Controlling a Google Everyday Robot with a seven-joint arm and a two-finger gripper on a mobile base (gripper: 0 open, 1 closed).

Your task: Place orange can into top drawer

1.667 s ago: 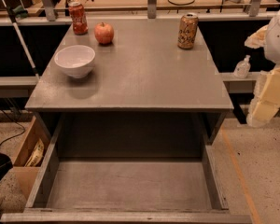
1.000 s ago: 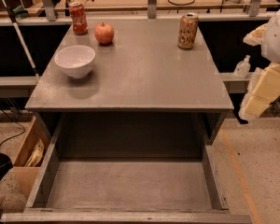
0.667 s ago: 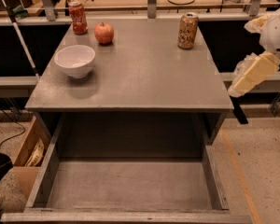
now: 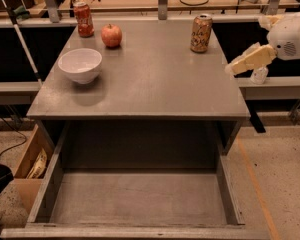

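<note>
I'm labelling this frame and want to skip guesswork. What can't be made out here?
All in the camera view:
- The gripper hangs right of the table, apart from the orange can; its arm is cut off by the right edge.
- The top drawer: its front is cut off by the bottom edge.
- The orange can's lettering is too small to read.
- The box: the drawer wall hides part of it.

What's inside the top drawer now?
The top drawer shows only bare bottom; its rear is hidden under the table. The orange can stands up top; the gripper hovers right of it.
</note>
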